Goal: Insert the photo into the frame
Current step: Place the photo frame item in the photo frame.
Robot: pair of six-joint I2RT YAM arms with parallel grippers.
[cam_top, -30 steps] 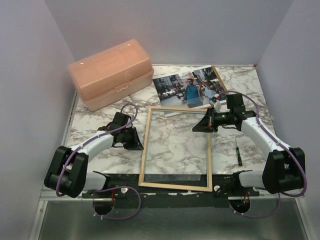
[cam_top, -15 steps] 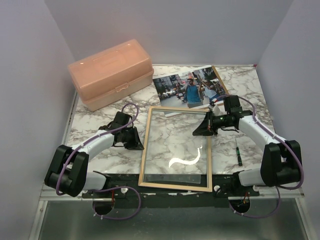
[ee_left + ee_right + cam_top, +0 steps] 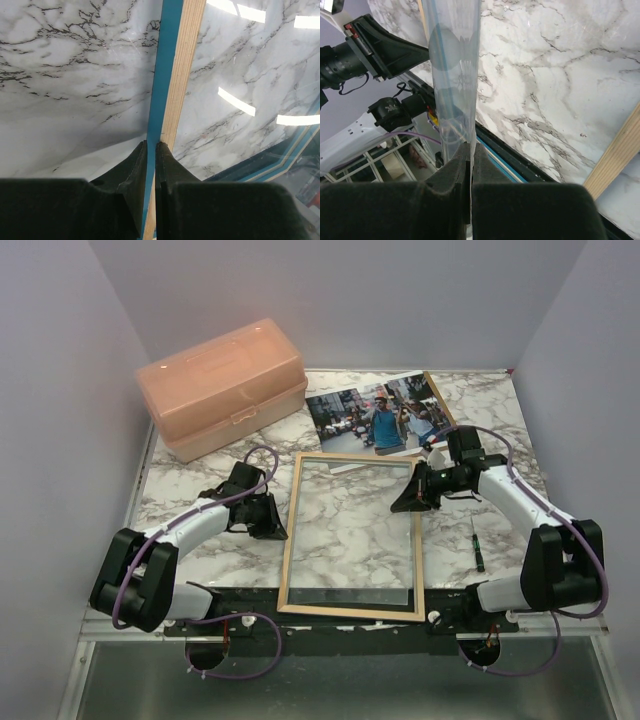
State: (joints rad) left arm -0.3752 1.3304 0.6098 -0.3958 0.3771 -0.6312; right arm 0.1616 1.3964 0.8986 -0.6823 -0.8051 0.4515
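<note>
One near-invisible pane (image 3: 455, 65) in right hand (image 3: 470, 146)

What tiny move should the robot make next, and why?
Probably the right gripper should settle the clear sheet flat into the thin light-wood rectangular frame and let go. It pinches the sheet's edge, the left gripper clamps the frame's left rail, and the colour street photo lies outside it.

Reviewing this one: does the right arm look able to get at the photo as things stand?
For reach, probably yes: the photo lies uncovered just beyond the right gripper. But that gripper is shut on the clear pane, so it likely cannot take the print yet.
</note>
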